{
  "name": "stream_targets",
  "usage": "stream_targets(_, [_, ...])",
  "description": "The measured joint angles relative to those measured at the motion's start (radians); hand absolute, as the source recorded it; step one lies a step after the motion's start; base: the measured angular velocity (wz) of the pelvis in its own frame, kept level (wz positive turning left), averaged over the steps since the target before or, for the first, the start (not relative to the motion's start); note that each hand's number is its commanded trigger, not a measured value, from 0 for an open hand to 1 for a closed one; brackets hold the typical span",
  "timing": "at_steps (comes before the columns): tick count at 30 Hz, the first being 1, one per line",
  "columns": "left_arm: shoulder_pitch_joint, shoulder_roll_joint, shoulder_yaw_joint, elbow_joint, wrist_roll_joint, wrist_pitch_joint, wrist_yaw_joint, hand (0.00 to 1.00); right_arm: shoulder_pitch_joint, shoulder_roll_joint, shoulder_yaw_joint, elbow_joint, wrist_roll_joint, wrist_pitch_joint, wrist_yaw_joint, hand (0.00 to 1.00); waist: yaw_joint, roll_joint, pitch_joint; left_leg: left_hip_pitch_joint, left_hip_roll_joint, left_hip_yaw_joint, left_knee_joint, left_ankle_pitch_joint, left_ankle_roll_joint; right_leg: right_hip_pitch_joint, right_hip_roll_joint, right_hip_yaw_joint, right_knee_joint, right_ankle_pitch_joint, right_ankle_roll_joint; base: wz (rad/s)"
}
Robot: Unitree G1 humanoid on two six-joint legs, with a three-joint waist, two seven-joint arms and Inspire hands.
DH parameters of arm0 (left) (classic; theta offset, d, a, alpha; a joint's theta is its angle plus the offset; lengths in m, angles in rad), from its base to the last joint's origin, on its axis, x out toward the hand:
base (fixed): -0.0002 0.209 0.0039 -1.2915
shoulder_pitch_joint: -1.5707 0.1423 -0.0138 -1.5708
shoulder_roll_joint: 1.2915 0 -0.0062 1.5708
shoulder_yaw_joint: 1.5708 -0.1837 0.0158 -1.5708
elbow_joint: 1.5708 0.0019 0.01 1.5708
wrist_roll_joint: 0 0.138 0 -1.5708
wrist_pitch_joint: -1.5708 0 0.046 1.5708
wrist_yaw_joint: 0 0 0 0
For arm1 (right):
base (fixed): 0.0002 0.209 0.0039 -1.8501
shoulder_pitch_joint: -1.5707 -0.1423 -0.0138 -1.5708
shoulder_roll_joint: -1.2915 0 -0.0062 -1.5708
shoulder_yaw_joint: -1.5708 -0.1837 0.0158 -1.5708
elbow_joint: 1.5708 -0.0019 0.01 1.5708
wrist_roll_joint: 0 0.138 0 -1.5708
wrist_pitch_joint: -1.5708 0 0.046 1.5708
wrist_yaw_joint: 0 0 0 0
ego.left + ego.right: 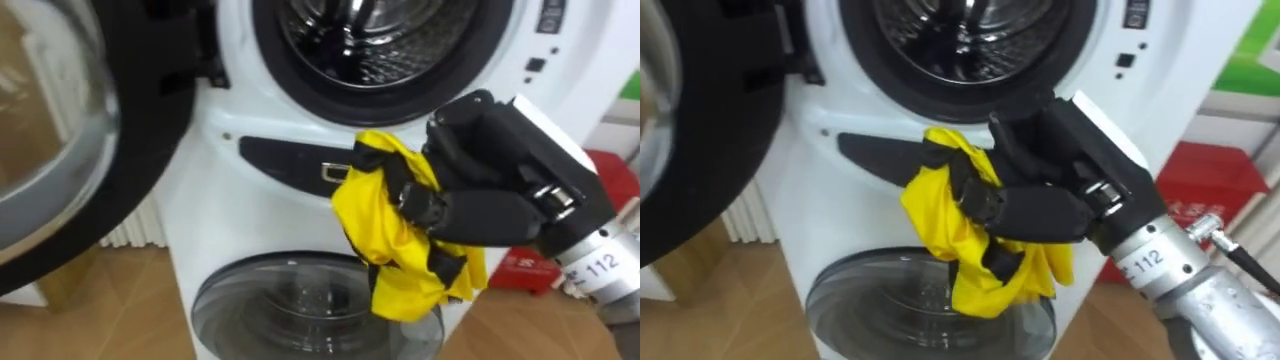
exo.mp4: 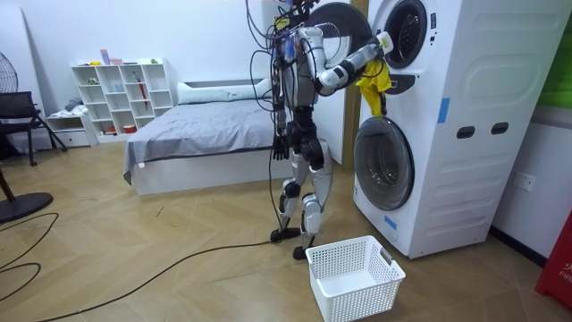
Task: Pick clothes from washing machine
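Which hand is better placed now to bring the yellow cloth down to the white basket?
The right hand: its fingers are curled round the yellow cloth, which is out of the drum. The left hand hangs at the robot's side. The white basket stands near its feet.

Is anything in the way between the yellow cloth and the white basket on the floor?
Nothing visible is. The right hand grips the yellow cloth outside the drum, in front of the washing machine. The white basket stands open on the floor by the robot's feet, with bare space between.
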Motion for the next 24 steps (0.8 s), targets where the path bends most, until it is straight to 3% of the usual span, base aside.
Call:
stream_targets(4, [0.002, 0.001, 0.001, 0.0, -0.015, -0.013, -0.004, 0.0, 0.043, 0.0, -0.067, 0.002, 0.041, -0.008, -0.002, 1.0, -0.018, 0.003, 0.0009, 0.003, 0.002, 0.012, 0.001, 0.0, 0.0, 0.003, 0.002, 0.013, -0.008, 0.0, 0.001, -0.11])
stream_targets(8, [0.002, 0.003, 0.0, -0.002, -0.015, -0.013, -0.002, 0.0, 0.088, 0.0, -0.097, 0.047, 0.068, -0.013, -0.003, 1.0, -0.043, 0.004, 0.0021, 0.017, 0.011, 0.076, 0.0, 0.0, -0.001, -0.001, 0.011, 0.048, -0.012, 0.006, 0.003, -0.25])
stream_targets(10, [-0.008, 0.007, 0.0, 0.001, -0.013, -0.006, 0.002, 0.0, 0.135, 0.006, -0.1, 0.108, 0.071, -0.025, -0.005, 1.0, -0.044, 0.004, 0.0024, 0.021, 0.011, 0.087, -0.001, 0.0, -0.001, 0.001, 0.017, 0.071, -0.012, 0.008, 0.002, -0.32])
stream_targets(13, [-0.05, 0.009, -0.006, -0.001, -0.016, 0.012, 0.002, 0.0, 0.2, 0.064, -0.109, 0.218, 0.064, -0.003, -0.032, 1.0, -0.079, 0.006, 0.007, 0.025, 0.011, 0.147, -0.002, 0.0, -0.001, -0.022, 0.023, 0.105, 0.004, 0.01, 0.004, -0.3])
stream_targets(16, [-0.092, 0.018, -0.033, -0.001, -0.014, 0.013, 0.002, 0.0, 0.2, 0.079, -0.11, 0.286, 0.071, -0.002, -0.052, 1.0, -0.107, 0.025, 0.0157, 0.016, 0.01, 0.178, -0.002, -0.001, -0.001, -0.051, 0.035, 0.157, 0.006, 0.029, 0.005, -0.58])
stream_targets(20, [-0.142, 0.033, -0.062, -0.003, -0.017, 0.013, 0.007, 0.0, 0.204, 0.089, -0.121, 0.368, 0.077, -0.002, -0.085, 1.0, -0.173, 0.029, 0.0154, 0.003, 0.011, 0.223, -0.002, -0.001, -0.001, -0.073, 0.044, 0.193, 0.003, 0.043, 0.006, -0.34])
stream_targets(24, [-0.18, 0.035, -0.14, -0.002, -0.017, 0.013, 0.001, 0.0, 0.214, 0.098, -0.132, 0.484, 0.102, 0.0, -0.11, 1.0, -0.187, 0.034, 0.0076, 0.005, 0.011, 0.302, 0.001, -0.001, -0.002, -0.099, 0.063, 0.263, 0.006, 0.06, 0.008, -0.62])
